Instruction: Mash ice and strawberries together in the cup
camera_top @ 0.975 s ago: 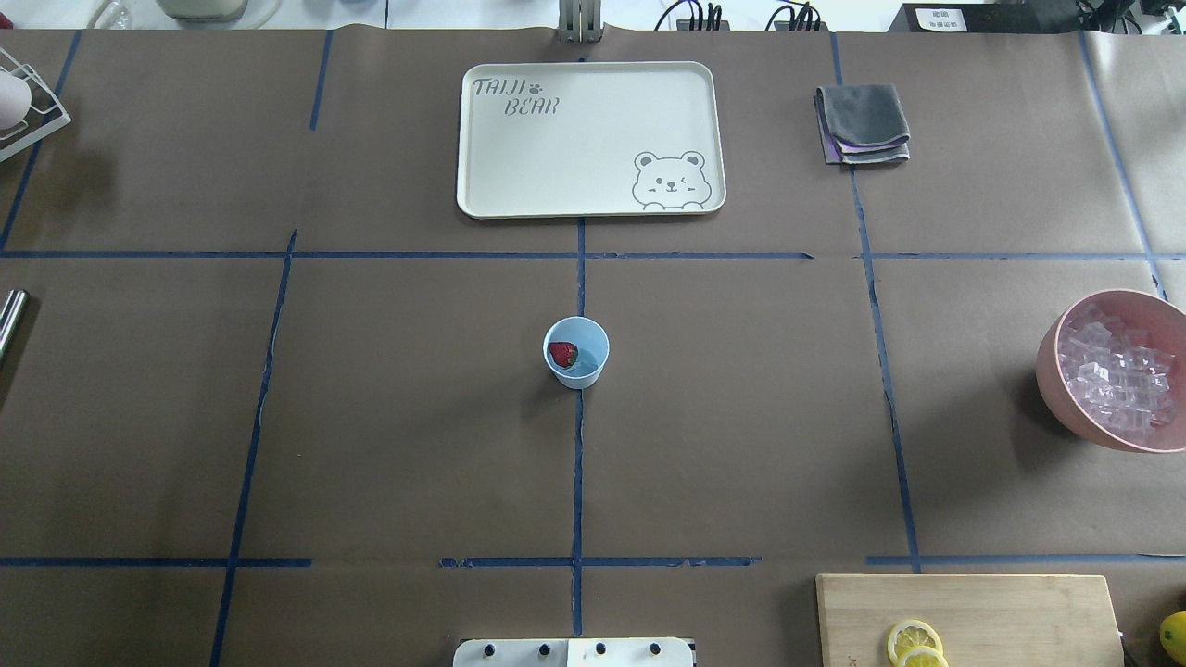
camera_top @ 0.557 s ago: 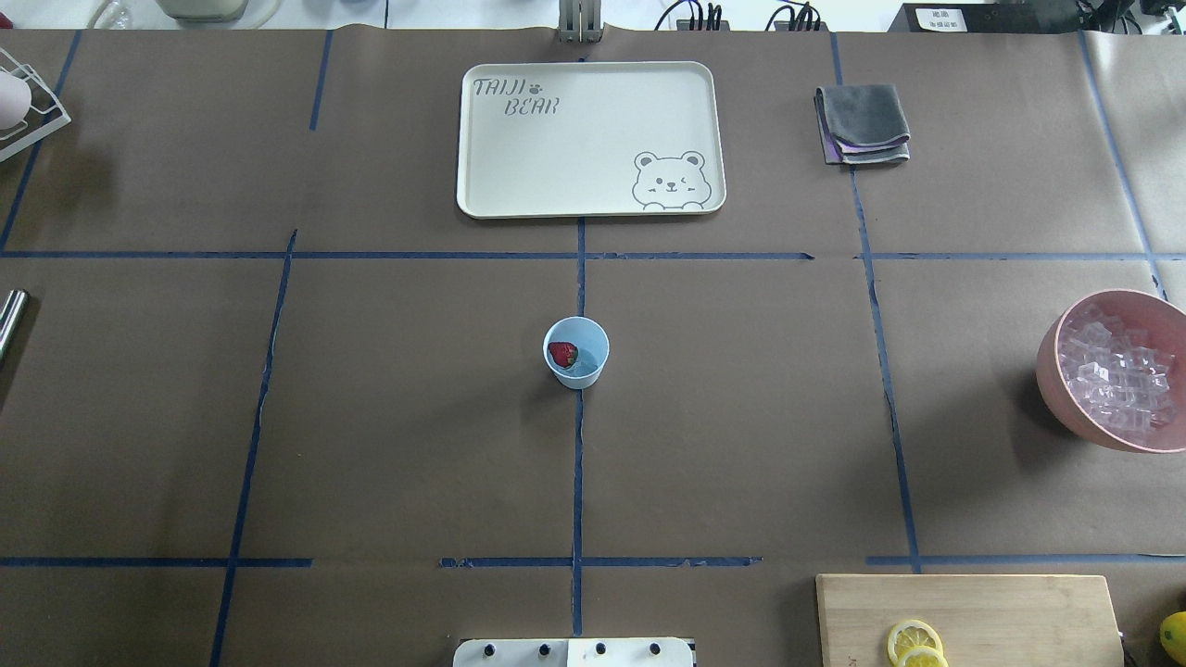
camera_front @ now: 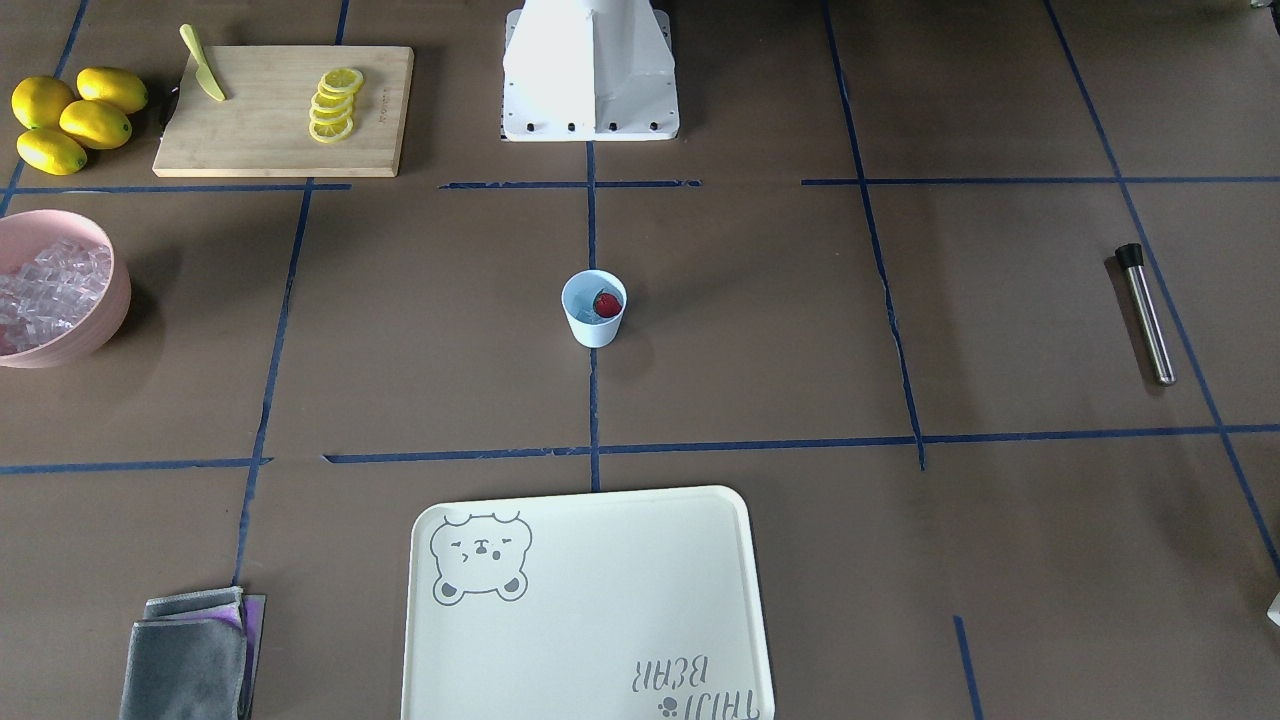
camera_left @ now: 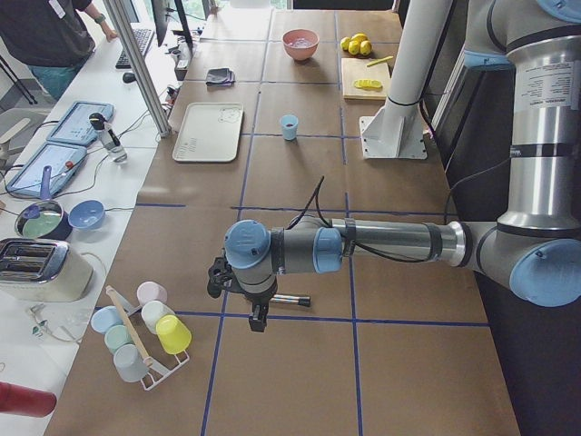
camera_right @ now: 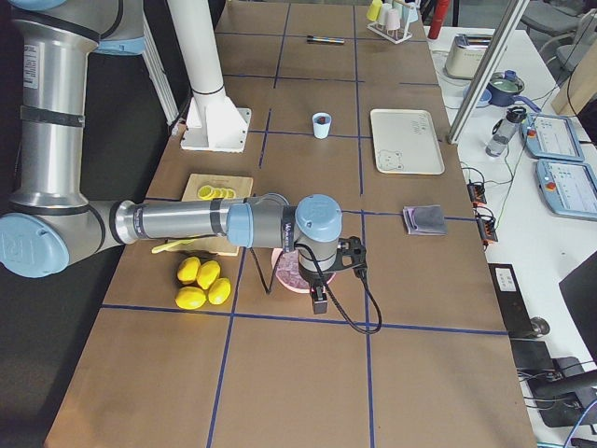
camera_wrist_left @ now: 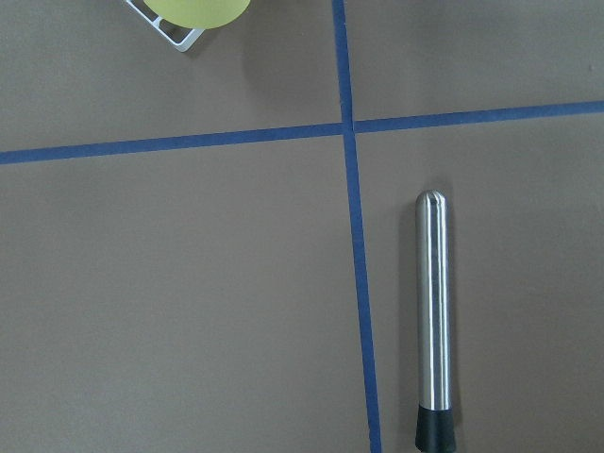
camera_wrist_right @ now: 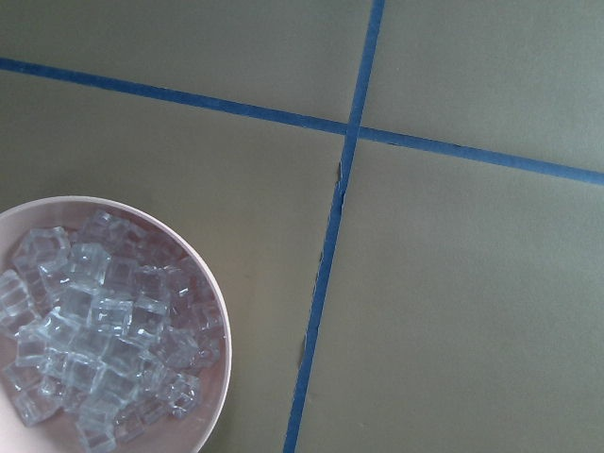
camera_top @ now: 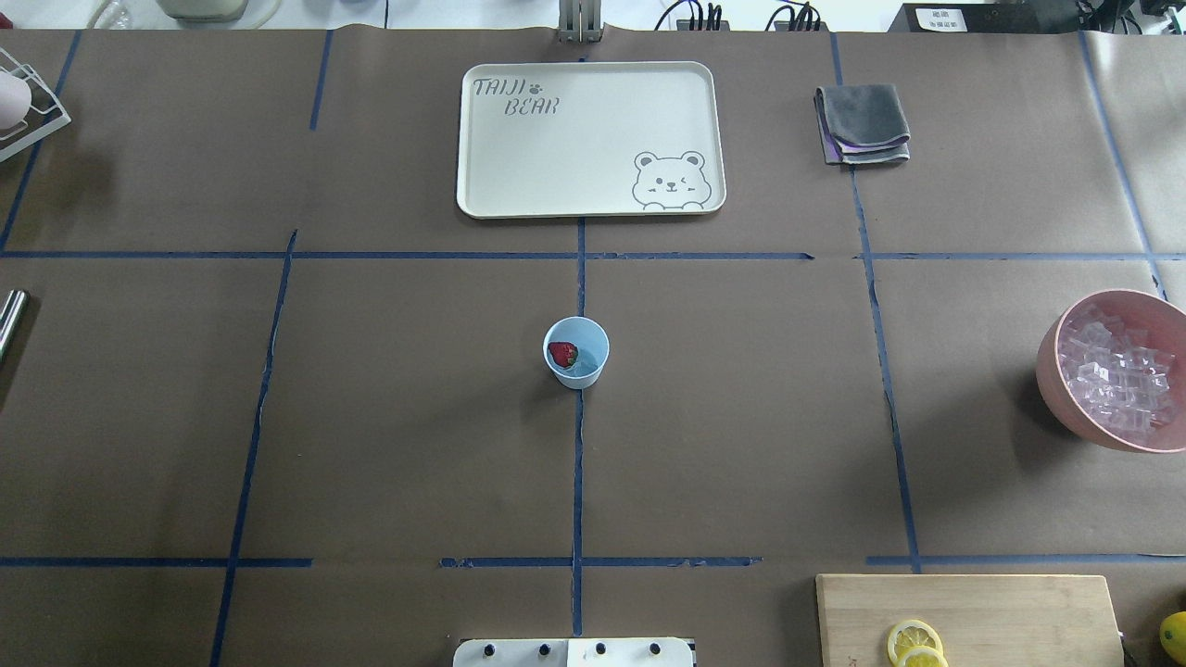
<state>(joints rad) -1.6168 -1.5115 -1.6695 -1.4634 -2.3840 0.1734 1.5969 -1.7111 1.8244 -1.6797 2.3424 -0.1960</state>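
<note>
The light-blue cup stands upright at the table's centre, and again in the front-facing view as the cup. A red strawberry lies inside it against the wall. Ice fills the pink bowl at the right edge; the right wrist view shows the ice from above. My right gripper hangs over that bowl. Far out on the left, my left gripper hovers above a steel muddler lying flat. For both grippers I cannot tell whether they are open or shut.
A cream bear tray and a folded grey cloth lie at the far side. A cutting board holds lemon slices and a knife, with whole lemons beside it. A rack of cups stands near the left gripper.
</note>
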